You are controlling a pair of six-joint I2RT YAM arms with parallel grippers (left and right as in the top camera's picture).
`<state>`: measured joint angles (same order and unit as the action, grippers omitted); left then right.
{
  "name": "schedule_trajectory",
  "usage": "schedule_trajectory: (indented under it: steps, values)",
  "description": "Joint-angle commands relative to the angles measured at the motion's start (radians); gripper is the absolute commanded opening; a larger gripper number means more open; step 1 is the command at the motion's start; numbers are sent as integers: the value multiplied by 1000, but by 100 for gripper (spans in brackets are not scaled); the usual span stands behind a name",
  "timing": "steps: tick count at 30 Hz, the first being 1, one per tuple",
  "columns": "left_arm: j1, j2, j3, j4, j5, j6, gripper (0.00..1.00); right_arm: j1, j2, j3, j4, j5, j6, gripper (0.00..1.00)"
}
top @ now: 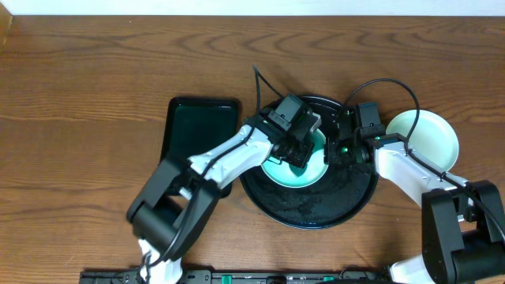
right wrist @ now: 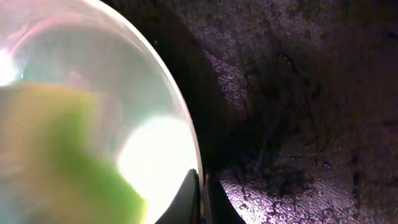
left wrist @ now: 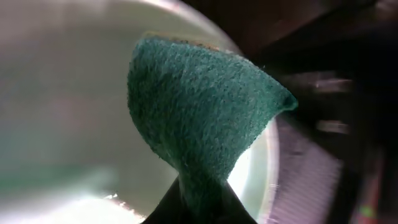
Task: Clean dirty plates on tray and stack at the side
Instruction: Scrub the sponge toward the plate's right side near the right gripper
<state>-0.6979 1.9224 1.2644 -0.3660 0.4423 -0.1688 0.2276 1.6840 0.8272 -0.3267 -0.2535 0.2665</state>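
Rectangular tray (top: 199,130) beside round tray (top: 316,209), arm (top: 229,154) over plate (top: 304,177)

We note a dark reddish-brown wooden table (top: 79,79), grain running left to right, filling nearly the whole overhead view. Beyond its far edge we see a pale strip (top: 252,6); wall or floor, we cannot tell. Light falls soft and even across the wood.

My overhead camera looks straight down on the whole desk (top: 79,79) from high above. Both wrist cameras peer forward past my jaws, very close, sharing the rim of the mint plate (left wrist: 62,93) against the black tray (right wrist: 298,93).
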Motion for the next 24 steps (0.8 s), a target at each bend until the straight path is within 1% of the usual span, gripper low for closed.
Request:
schedule_trajectory:
  steps: [1, 5, 11, 14, 20, 24]
  values:
    - [-5, -92, 0, -3, -26, -19, 8, 10, 5, -6, 5, -17, -21, 1]
    - [-5, -98, 0, -31, -170, -70, 8, 10, 5, -6, 5, -17, -21, 1]
    - [-5, -89, 0, -99, -365, -200, 8, 10, 5, -6, 5, -17, -21, 1]
    - [-5, -80, 0, -108, -384, -235, 8, 10, 5, -6, 5, -17, -21, 1]
    - [-5, -33, 0, -112, -383, -268, 8, 10, 5, -6, 5, -17, -21, 1]
    - [-3, 7, 0, -120, -384, -331, 8, 10, 5, -6, 4, -17, -21, 1]
